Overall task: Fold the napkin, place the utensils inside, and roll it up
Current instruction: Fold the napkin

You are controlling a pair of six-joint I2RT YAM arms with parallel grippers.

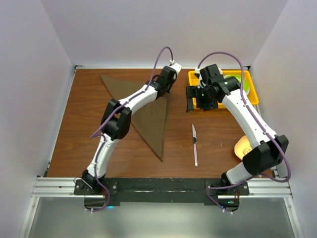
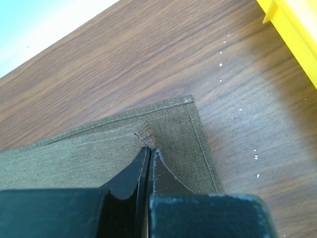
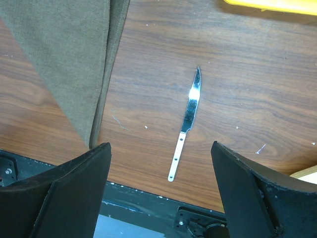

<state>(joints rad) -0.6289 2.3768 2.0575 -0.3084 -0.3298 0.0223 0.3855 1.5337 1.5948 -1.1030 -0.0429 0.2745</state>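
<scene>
Brown napkin [image 1: 148, 124], top view: lies on the wooden table [image 1: 79, 134] as a long triangle, wide edge at the far side, tip pointing toward the arm bases.
Left gripper [image 1: 165, 89], top view: held a little above the napkin's far right corner; the wrist hides its fingers here.
Right gripper [image 1: 190, 99], top view: held above the table beside the yellow bin [image 1: 250, 89], fingers spread and holding nothing.
Table knife [image 1: 195, 145], top view: on bare wood to the right of the napkin, apart from it, blade pointing away from the bases.
Napkin corner [image 2: 188, 129], left wrist view: hemmed and flat on the table, with the yellow bin's edge [image 2: 292, 34] at the upper right.
Left gripper [image 2: 148, 148], left wrist view: fingers pressed together on the top layer's own corner, over the lower layer.
Right gripper [image 3: 161, 146], right wrist view: fingers [image 3: 74, 183] wide apart and holding nothing.
Knife [image 3: 190, 106], right wrist view: lies between the open fingers, on the table below them.
Napkin tip [image 3: 74, 59], right wrist view: two layers show along its edge, near the knife but not touching it.
Done, by my reading: one diagonal fold looks made.
Left to do: any further folding, laying the knife on the cloth, then rolling; neither has begun.
</scene>
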